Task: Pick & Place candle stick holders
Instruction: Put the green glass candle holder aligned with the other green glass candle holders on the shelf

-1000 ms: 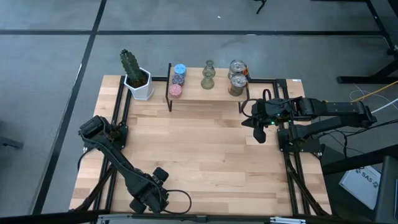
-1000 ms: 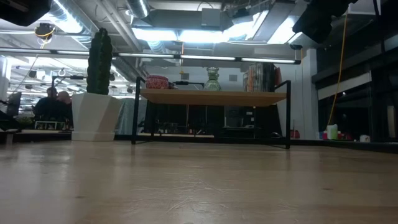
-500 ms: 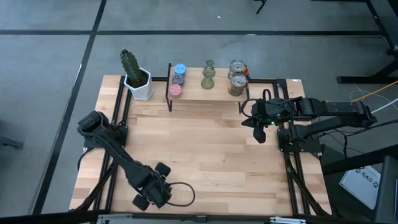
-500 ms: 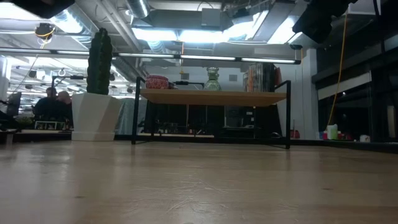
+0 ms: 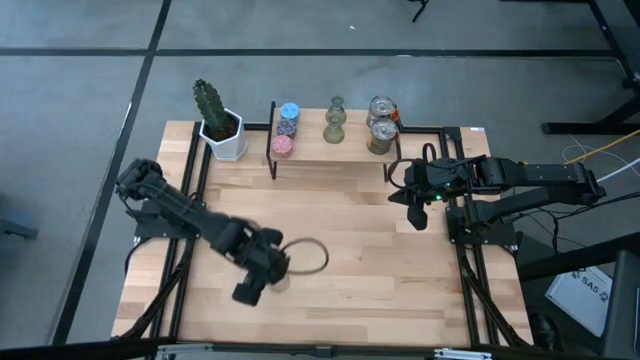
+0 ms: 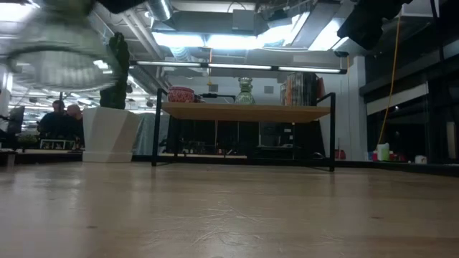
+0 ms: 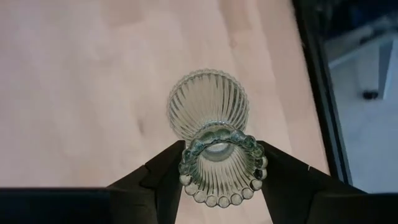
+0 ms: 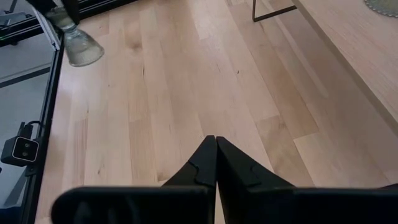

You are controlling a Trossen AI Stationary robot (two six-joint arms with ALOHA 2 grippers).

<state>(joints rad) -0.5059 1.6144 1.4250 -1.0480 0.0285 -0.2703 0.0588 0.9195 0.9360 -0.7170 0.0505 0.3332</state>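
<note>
- My left gripper (image 7: 217, 168) has its two fingers (image 7: 158, 180) clamped on the narrow neck of a ribbed, olive-green glass candle stick holder (image 7: 211, 134), one finger on each side just under its beaded rim.
- From above, that holder (image 5: 305, 257) hangs clear of the table (image 5: 400, 290), over the front-left part of the wood, and touches nothing but my fingers.
- From table height it shows as a blurred ribbed glass shape (image 6: 57, 50) high in the picture, well off the surface.
- My right gripper (image 8: 214, 155) has its fingers pressed together on nothing; it waits above the right side of the table (image 5: 417, 205), near the shelf's right leg.
- On the low wooden shelf (image 5: 330, 150) at the back already stand a blue (image 5: 289, 110), a dark speckled (image 5: 287, 127) and a pink (image 5: 282, 145) round holder in a row, one green flared holder (image 5: 335, 122), and two silvery glass cups (image 5: 381, 122).
- The white pot with the cactus (image 5: 220, 125) stands just left of the shelf.
- I judge the job well along: six pieces on the shelf, a seventh in my grip needing to reach it. I can see no other loose holder on the table.
</note>
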